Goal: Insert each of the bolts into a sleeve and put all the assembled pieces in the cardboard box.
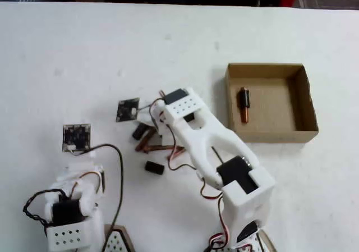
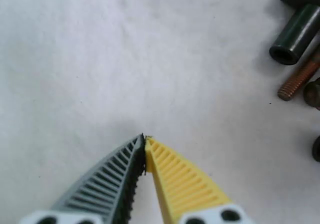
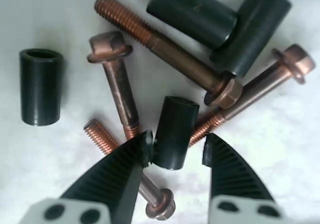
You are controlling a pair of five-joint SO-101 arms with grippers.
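Right hand (image 3: 177,151) is open at mid width, fingers either side of one black sleeve (image 3: 174,133) in the pile, not yet pinching it. To do it well: close on the sleeve's round sides only, w/o catching the bolt (image 3: 116,84) just beside one fingertip or the second bolt (image 3: 250,92), whose threaded end meets the sleeve's other side. Lift straight so neighbours aren't dragged.

Looks early in the task: one assembled piece (image 1: 244,105) lies in the cardboard box (image 1: 305,103), right of centre in the high view; the pile is left of centre.

Left hand (image 2: 145,140) is closed on nothing, tips at bare tabletop (image 2: 100,59), lower left of the high view.

A lone sleeve (image 1: 153,168) lies below the pile. A small square board (image 1: 128,110) sits just upper left of it. A black cable (image 1: 119,176) runs left of the lone sleeve, a possible snag.
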